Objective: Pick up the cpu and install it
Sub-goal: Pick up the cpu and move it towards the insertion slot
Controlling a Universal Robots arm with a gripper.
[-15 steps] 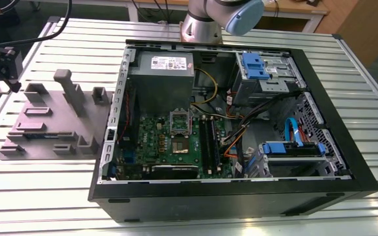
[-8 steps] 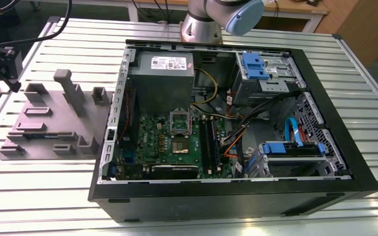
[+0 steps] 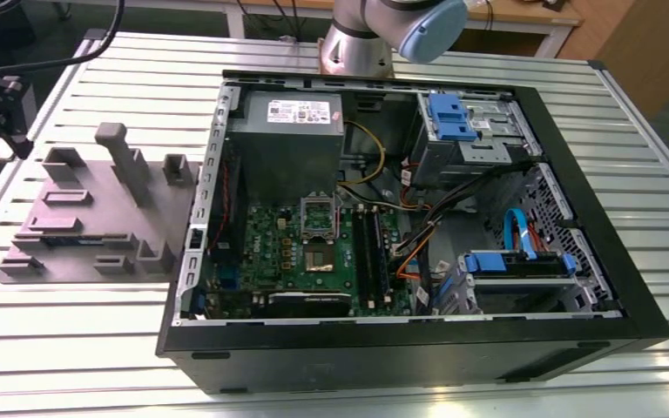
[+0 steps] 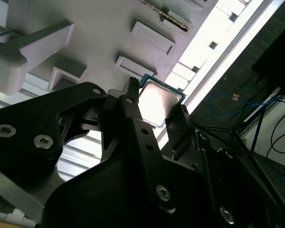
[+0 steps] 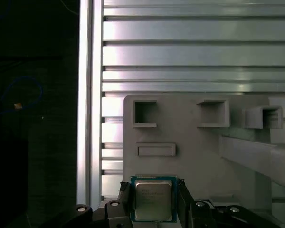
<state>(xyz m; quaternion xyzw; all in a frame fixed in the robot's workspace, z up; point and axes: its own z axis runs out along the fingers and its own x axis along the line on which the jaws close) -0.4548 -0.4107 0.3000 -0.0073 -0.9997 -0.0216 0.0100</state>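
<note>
Two black fingers [image 5: 125, 192] of your end effector [image 5: 153, 186] clamp opposite edges of the small square silver-topped cpu [image 5: 153, 202] | cpu at the edge of the grey moulded fixture tray [image 5: 190, 142] | tray on the ribbed aluminium counter [image 5: 194, 52] | open black computer case [image 3: 404, 357] beside the tray

The cpu [image 5: 153, 200] is clamped at two opposite edges between the black fingers [image 5: 125, 194] of the gripper [image 5: 153, 188], in front of a grey holder block [image 5: 199, 152] laid on a slatted metal table [image 5: 194, 47].
</note>
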